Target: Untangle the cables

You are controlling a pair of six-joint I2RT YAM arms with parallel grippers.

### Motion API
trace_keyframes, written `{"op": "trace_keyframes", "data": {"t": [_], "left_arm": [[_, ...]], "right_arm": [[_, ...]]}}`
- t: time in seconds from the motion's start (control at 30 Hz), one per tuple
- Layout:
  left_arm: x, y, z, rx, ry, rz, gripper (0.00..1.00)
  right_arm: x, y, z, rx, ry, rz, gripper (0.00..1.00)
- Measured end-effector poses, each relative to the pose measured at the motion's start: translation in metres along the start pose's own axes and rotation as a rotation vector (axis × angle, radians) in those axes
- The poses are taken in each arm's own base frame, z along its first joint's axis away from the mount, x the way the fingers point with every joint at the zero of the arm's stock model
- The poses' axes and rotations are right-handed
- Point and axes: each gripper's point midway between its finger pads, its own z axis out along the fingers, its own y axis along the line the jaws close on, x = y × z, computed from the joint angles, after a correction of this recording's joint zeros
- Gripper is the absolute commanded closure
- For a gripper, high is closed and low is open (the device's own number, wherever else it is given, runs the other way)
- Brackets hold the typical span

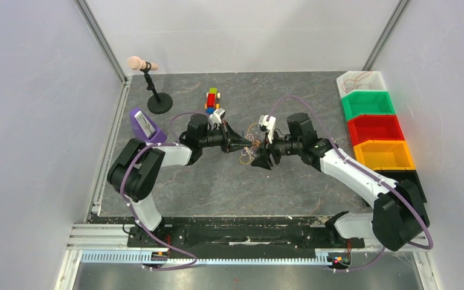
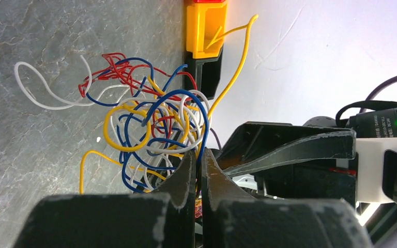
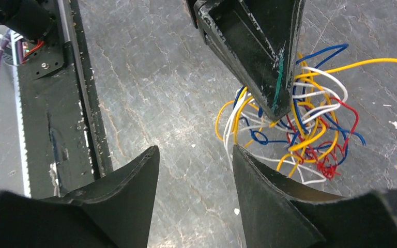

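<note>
Seen mid-way on the bench (image 1: 217, 181) as knotted cables (image 2: 155, 124), lowest loops hidden behind the left gripper (image 2: 199, 155) pinched to a slit on some strands, with the right gripper (image 3: 194, 150) spread wide, empty, just beside.

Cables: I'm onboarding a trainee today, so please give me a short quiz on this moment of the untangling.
1. True or false: the right gripper is open, with nothing between its fingers.
2. Which is shut on the cables? A) left gripper B) right gripper C) neither
3. What colour is the bin between the green bin and the orange bin?

Key: 1 true; 2 A; 3 red.
</note>
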Motion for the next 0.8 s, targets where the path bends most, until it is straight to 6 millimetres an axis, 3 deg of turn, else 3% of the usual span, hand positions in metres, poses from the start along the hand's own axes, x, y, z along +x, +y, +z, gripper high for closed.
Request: {"op": "trace_keyframes", "data": {"t": [0.17, 0.27, 0.4, 0.47, 0.6, 0.73, 0.8], "left_arm": [[0.001, 0.0, -0.001, 0.005, -0.001, -0.016, 0.98], [0.002, 0.001, -0.001, 0.005, -0.001, -0.027, 0.98], [0.003, 0.002, -0.002, 0.006, 0.0, -0.035, 0.98], [0.002, 0.001, -0.003, 0.009, -0.004, -0.036, 0.98], [-0.003, 0.0, -0.005, 0.015, -0.016, -0.036, 0.94], [-0.012, 0.001, -0.013, 0.009, -0.046, -0.04, 0.74], [-0.017, 0.003, -0.021, -0.004, -0.071, -0.043, 0.71]], "right_arm": [[0.003, -0.012, 0.015, 0.04, 0.01, -0.036, 0.61], [0.004, -0.021, 0.018, 0.069, 0.013, -0.061, 0.61], [0.008, -0.029, 0.021, 0.091, 0.024, -0.092, 0.77], [0.012, -0.031, 0.022, 0.091, 0.037, -0.098, 0.98], [0.019, -0.031, 0.022, 0.086, 0.059, -0.108, 1.0], [0.024, -0.035, 0.016, 0.125, 0.092, -0.112, 1.0], [0.02, -0.038, 0.005, 0.178, 0.09, -0.13, 1.0]]}}
